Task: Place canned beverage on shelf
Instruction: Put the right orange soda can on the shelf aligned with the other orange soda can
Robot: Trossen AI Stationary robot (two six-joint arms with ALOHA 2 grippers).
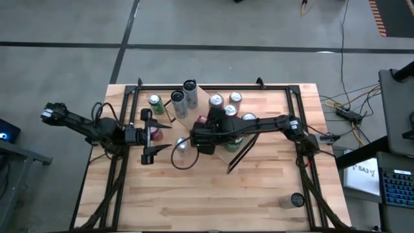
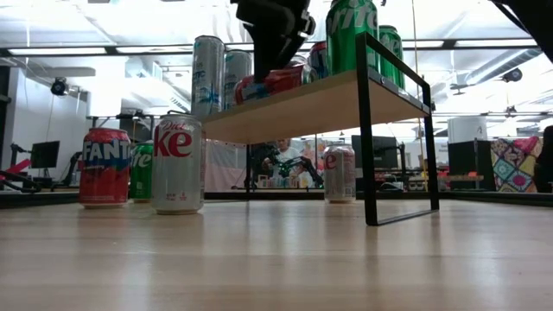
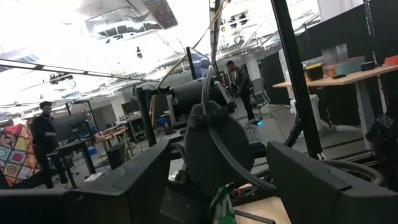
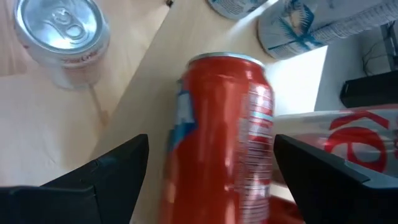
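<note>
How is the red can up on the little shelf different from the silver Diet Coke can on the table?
The red can lies on its side, but the silver Diet Coke can stands upright. The red can is up on the shelf; the silver Diet Coke can is down on the table. The red can sits between the right gripper's open fingers; nothing is around the silver Diet Coke can. Both are drink cans.

An open lab: workbenches (image 3: 336, 78), monitors (image 2: 43, 154) (people standing about).
</note>
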